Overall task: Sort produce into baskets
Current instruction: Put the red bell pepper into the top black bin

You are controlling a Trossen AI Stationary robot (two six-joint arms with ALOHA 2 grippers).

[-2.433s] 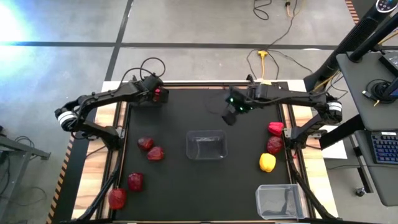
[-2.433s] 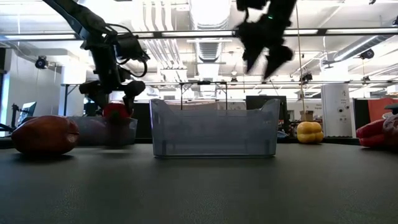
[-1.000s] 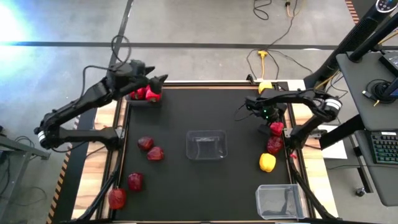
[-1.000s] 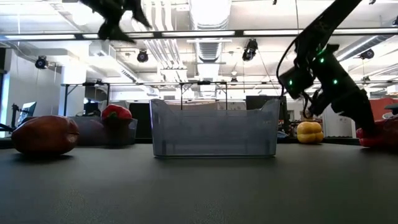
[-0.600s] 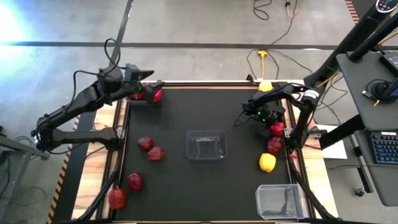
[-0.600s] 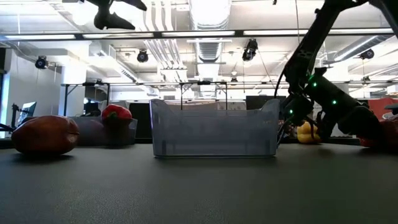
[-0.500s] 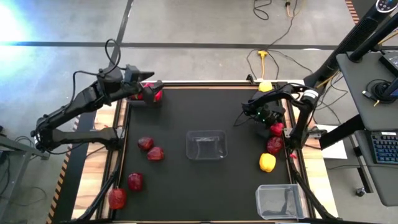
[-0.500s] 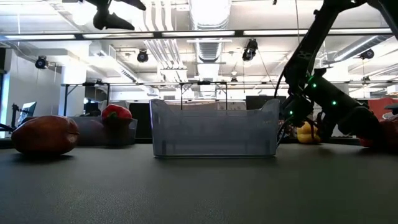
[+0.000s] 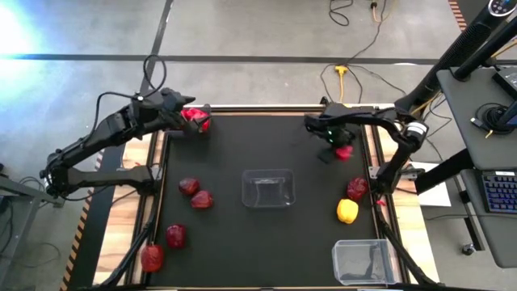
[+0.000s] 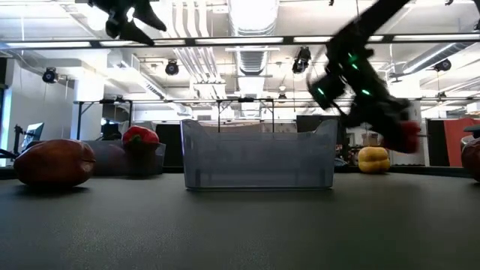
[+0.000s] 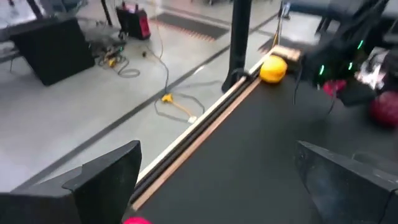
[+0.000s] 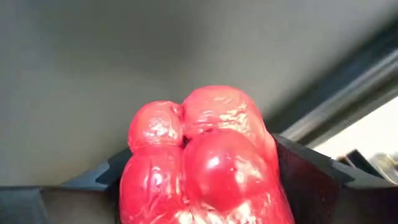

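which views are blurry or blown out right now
Low view: the right gripper and its red pepper are smeared by motion blur, while the clear basket stays sharp. Left wrist view: soft and streaky throughout. High view: sharp, with white glare blown out at the top-left corner. Right wrist view: the pepper fills the frame, with glossy highlights.

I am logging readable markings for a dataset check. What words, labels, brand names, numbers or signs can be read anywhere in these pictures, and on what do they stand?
No text can be read in any view.
The bright red lumpy bell pepper held in the right hand: no sticker or label shows.
The clear plastic rectangular tub at mid-table: plain walls, no marking.
The left hand, open above the table's far left corner: no lettering.
The keyboard on the side desk: keys too small to read.
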